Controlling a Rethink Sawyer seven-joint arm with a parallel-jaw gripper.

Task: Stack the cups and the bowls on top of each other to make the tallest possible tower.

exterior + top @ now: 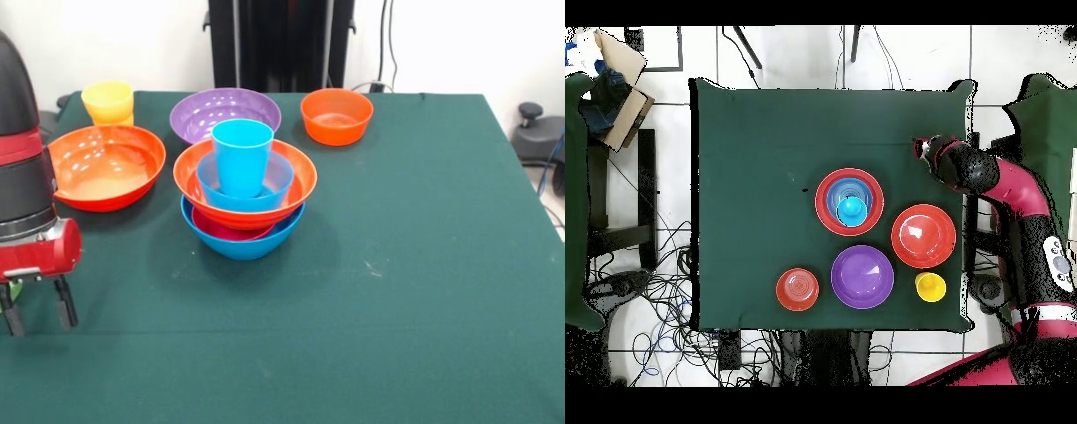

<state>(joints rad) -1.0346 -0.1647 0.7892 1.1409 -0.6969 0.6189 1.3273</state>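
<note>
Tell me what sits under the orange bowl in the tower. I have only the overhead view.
Observer: A magenta bowl, nested in a large blue bowl at the bottom.
Operator: Report the gripper.
Observer: The gripper is open, with its fingers apart and pointing down.
Operator: Describe the cup.
Observer: The blue cup stands upright in the medium blue bowl, and its rim is above every bowl rim.

Bare green table (415, 291) lies open beside the tower (244, 190); bowls (225, 113) crowd behind.
</note>
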